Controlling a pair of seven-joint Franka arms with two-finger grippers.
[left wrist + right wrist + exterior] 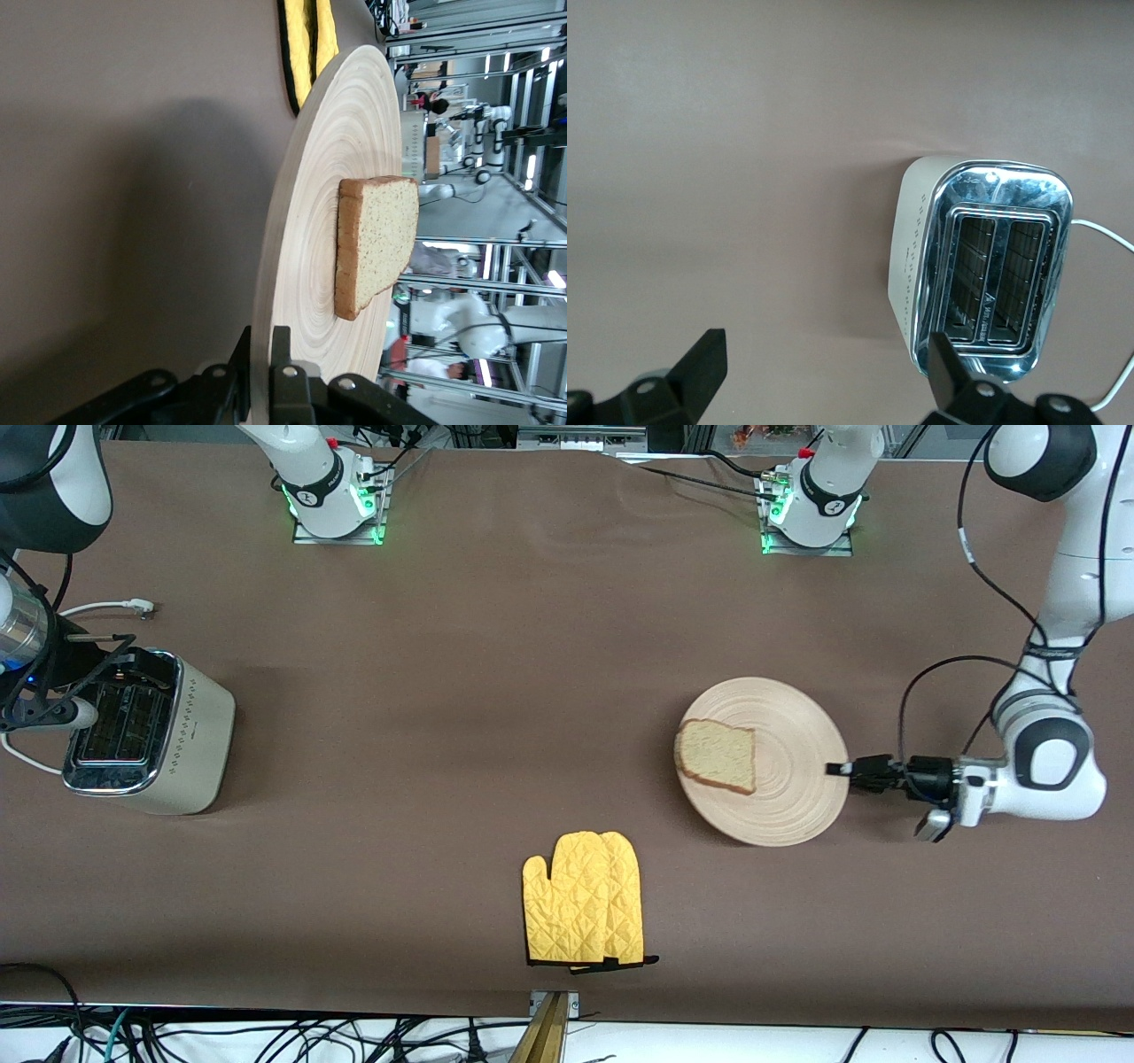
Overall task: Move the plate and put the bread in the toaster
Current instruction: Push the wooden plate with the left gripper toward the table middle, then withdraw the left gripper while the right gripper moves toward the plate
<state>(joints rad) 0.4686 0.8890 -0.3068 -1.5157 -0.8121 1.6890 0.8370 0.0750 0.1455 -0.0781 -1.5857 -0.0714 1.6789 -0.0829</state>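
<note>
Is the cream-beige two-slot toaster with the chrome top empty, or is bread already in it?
Empty. Both slots of the toaster show only bare wire racks; the bread lies on the wooden plate.

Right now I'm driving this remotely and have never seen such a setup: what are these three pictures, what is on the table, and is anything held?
Two robot arms stand at a brown table. The wide picture looks down from across it; the other two come from cameras on each wrist. The left claw is shut on the rim of the wooden plate, which carries the bread, as its wrist picture shows from the rim. The right claw is open and holds nothing; it is over the toaster at the right arm's end. A yellow mitt lies nearer the front camera than the plate.
</note>
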